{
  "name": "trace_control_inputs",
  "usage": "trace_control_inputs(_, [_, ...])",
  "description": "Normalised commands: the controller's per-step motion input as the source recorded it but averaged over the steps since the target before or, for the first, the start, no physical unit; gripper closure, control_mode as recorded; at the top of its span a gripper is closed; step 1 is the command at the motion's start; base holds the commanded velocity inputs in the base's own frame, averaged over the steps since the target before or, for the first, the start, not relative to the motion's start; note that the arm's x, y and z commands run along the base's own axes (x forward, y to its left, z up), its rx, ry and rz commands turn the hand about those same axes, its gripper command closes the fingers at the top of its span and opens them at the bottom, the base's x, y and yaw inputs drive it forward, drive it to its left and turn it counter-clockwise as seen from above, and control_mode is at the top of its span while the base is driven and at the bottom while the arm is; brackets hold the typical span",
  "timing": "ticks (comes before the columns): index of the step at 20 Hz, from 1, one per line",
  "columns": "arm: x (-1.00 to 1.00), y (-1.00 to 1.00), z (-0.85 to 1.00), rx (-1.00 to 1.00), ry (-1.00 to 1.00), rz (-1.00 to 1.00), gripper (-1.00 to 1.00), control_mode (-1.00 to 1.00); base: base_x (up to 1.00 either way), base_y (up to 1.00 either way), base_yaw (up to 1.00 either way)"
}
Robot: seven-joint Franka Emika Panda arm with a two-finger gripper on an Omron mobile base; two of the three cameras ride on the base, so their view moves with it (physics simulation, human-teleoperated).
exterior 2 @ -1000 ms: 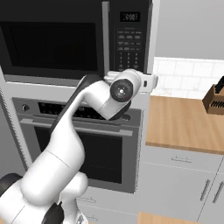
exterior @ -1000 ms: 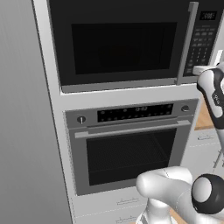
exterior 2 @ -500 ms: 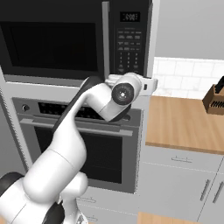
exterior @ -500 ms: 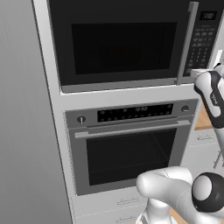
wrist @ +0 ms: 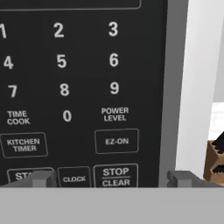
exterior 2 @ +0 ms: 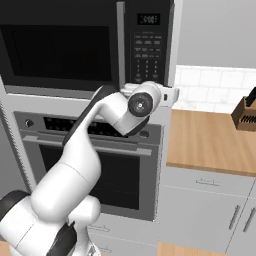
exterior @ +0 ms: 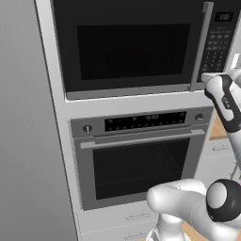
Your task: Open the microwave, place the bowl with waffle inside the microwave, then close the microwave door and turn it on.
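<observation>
1. Plainly legible on the keypad panel [wrist: 78,96] in the hand view: digits 1 to 9 and 0, then "TIME COOK", "POWER LEVEL", "KITCHEN TIMER", "EZ-ON", "CLOCK", "STOP CLEAR"; one more key at lower left cut off after "ST".
2. Too small to read: the small display [exterior 2: 149,19] above the keys, and the oven's control strip [exterior: 145,121].
3. Gripper [wrist: 111,179] spread as wide as it goes, holding nothing, hard up against the lower keys (touching or just short, cannot tell); two small grey fingertips [wrist: 42,178] barely showing at the frame's bottom.
4. Microwave [exterior: 132,44] built in above the silver-fronted oven [exterior: 136,164]: glossy black front, dark rectangular window, cavity hidden behind it.
5. Microwave door [exterior 2: 60,47] shut flush, with slim vertical silver handle [exterior: 200,47] at its right edge, beside the keypad.
6. Off to the right: smooth wooden countertop [exterior 2: 210,140], white tiled wall behind, and a brown knife block [exterior 2: 246,114] cut off by the frame edge.
7. Wrist [exterior 2: 145,102] rounded, white with a dark joint disc, just below the keypad.
</observation>
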Motion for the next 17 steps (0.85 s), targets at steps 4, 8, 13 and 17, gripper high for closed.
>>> trace_control_inputs(4, [0.2,0.11,0.0,0.0,0.0,0.0,-1.0,-1.0,0.0,0.0,0.0])
trace_control_inputs(8, [0.13,0.09,0.0,0.0,0.0,0.0,-1.0,-1.0,0.0,0.0,0.0])
trace_control_inputs(13, [0.01,0.09,0.0,0.0,0.0,0.0,-1.0,-1.0,0.0,0.0,0.0])
trace_control_inputs(17, [0.0,0.07,0.0,0.0,0.0,0.0,-1.0,-1.0,0.0,0.0,0.0])
